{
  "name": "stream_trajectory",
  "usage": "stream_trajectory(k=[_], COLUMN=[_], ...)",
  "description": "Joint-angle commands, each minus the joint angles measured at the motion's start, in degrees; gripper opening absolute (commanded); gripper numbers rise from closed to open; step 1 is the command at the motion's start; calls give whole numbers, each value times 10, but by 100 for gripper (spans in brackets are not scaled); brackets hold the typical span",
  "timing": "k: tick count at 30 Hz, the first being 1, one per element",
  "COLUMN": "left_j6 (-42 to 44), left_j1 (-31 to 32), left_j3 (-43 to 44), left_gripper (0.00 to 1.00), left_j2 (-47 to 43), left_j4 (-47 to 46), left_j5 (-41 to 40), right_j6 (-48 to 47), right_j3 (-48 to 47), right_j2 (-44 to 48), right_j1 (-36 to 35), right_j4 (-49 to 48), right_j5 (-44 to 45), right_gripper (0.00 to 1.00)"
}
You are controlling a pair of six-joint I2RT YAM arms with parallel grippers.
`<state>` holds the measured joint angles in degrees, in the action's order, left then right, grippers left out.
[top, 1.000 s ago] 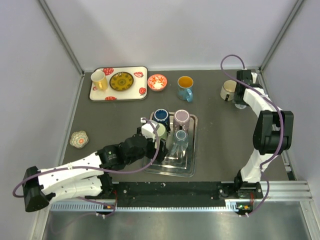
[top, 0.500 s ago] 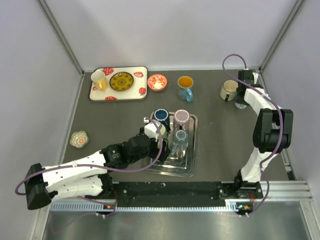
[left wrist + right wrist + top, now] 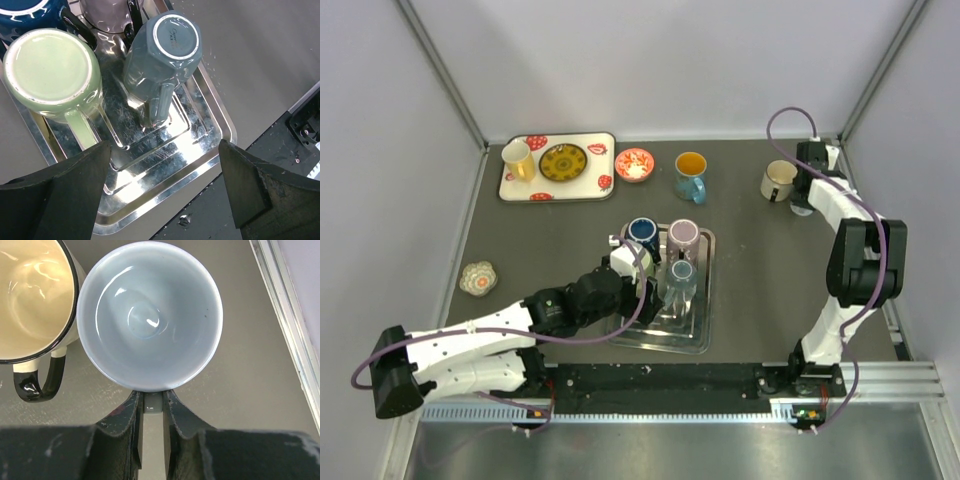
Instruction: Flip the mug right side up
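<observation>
The dark worktop (image 3: pixel 760 260) is carrying everything. The left arm (image 3: pixel 470 345) is reaching in low from the near left corner towards the middle. The right arm (image 3: pixel 855 265) is standing tall at the right edge and stretching to the far right corner.

A steel tray (image 3: pixel 665 340) is lying in the middle of the worktop, and a white patterned tray (image 3: pixel 590 170) is lying at the far left, holding a dark plate (image 3: pixel 563 162) and a yellow mug (image 3: pixel 517 160).

The left claw (image 3: pixel 161 150) is hanging over the near half of the steel tray with its fingers (image 3: pixel 65 195) spread wide and gripping nothing. Below it four mugs are standing upside down in the tray: a green mug (image 3: pixel 52 67) and a grey-blue mug (image 3: pixel 165 55) side by side, with a dark blue mug (image 3: pixel 25 15) and a mauve mug (image 3: pixel 107 10) behind them.

The pale blue mug (image 3: pixel 150 315) is standing right side up at the far right of the worktop, its mouth facing upwards. The right claw (image 3: pixel 152 405) is pinching its handle between nearly closed fingers. A cream mug (image 3: pixel 30 300) with a black rim and handle is standing upright just beside it, and I cannot tell whether the two are touching.

A blue mug with an orange inside (image 3: pixel 691 175) is standing upright at the far middle. A small red bowl (image 3: pixel 634 164) is sitting near it, and a flower-shaped piece (image 3: pixel 478 278) is lying near the left edge.
</observation>
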<state>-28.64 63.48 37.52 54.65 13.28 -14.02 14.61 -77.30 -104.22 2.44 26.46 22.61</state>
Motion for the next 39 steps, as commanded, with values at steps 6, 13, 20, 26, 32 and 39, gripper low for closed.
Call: stream_trajectory(k=[6,13,20,26,32,39], left_j6=[-11,-12,-76,-147,-200,-246], left_j1=[1,2,1,1,-1,-1], left_j3=[15,9,-22,-89,-155,-129], left_gripper=[93,93,99,99,99,99], left_j2=[-27,-66,-94,-123,-109,20], left_j4=[-23,-21,-69,-228,-433,-642], left_j5=[8,-18,-64,-31,39,123], right_j6=[23,59,125,188,254,368], right_j3=[59,115,181,254,320,364], right_j2=[118,232,417,600,730,755], right_j1=[-6,-17,-71,-133,-165,-168], right_j4=[8,42,48,12,-111,-291], right_j5=[12,-9,-83,-199,-353,-491], right_gripper=[0,0,0,0,0,0])
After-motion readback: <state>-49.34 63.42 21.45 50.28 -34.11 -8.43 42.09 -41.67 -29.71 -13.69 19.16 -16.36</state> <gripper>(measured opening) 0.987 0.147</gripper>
